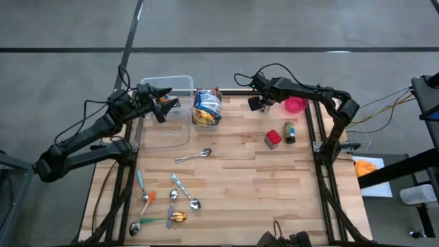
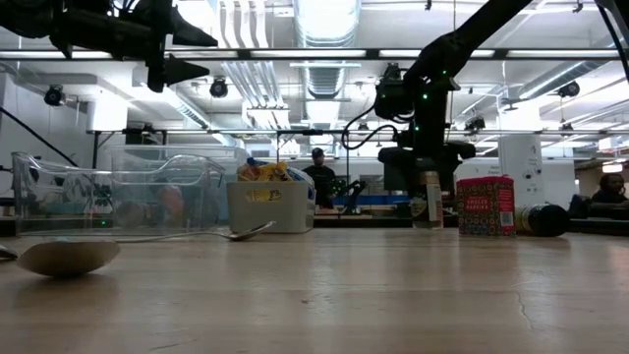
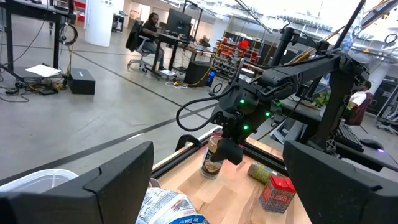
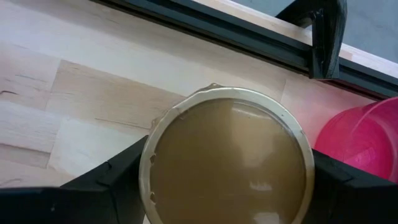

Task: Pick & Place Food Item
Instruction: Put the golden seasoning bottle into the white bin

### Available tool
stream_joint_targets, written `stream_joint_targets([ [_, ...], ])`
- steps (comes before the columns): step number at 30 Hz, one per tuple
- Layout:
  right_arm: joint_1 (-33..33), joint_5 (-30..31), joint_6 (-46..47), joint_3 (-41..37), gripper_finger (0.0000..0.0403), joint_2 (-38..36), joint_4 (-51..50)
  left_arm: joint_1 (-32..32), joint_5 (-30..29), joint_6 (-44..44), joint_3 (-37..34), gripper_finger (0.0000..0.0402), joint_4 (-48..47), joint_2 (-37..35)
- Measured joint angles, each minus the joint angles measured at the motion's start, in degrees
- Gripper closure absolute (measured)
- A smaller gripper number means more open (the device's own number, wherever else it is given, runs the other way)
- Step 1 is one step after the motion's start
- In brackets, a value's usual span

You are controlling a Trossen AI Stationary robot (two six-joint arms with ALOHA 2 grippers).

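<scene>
A round can [image 4: 229,163] with a tan foil lid stands upright on the wooden table near its far right corner; it also shows as the can [image 3: 211,163] in the left wrist view. My right gripper [image 4: 229,186] comes down over it, one finger on each side of its top. My left gripper [image 1: 168,103] hangs open and level above the clear plastic container [image 1: 168,120] at the far left, holding nothing. My right gripper has the can's upper rim between its two fingers, one finger [image 4: 115,180] against the rim's one side [image 4: 144,168] and the other against the opposite side. The fingers come steeply from above, slanting. The can stands upright, its base on the table [image 2: 428,224].
A pink bowl [image 1: 295,105] sits right beside the can. A red box [image 1: 273,138] and a dark bottle on its side [image 1: 289,132] lie nearer. A white bin of snack bags [image 1: 206,108] stands at the far middle. Several spoons [image 1: 171,202] lie at the near left.
</scene>
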Motion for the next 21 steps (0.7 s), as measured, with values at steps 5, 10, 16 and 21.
stream_joint_targets([
  [5, 0.00, -0.03, 0.15, 0.00, 0.0122, 0.00, -0.10, 0.00, 0.00, 0.00, 0.00, 0.0041, 0.00, 0.00],
  [10, 0.00, -0.01, 0.26, -0.04, 0.0119, 0.00, -0.17, 0.00, 0.00, 0.00, 0.01, 0.0041, 0.00, 0.00],
  [16, 0.00, -0.01, 0.31, -0.04, 0.0125, 0.00, -0.17, 0.00, 0.00, 0.00, 0.01, 0.0041, 0.00, 0.00],
  [21, 0.00, -0.03, 0.29, 0.25, 0.0125, 0.00, -0.35, 0.00, 0.00, 0.00, 0.00, 0.0041, 0.00, 0.00],
])
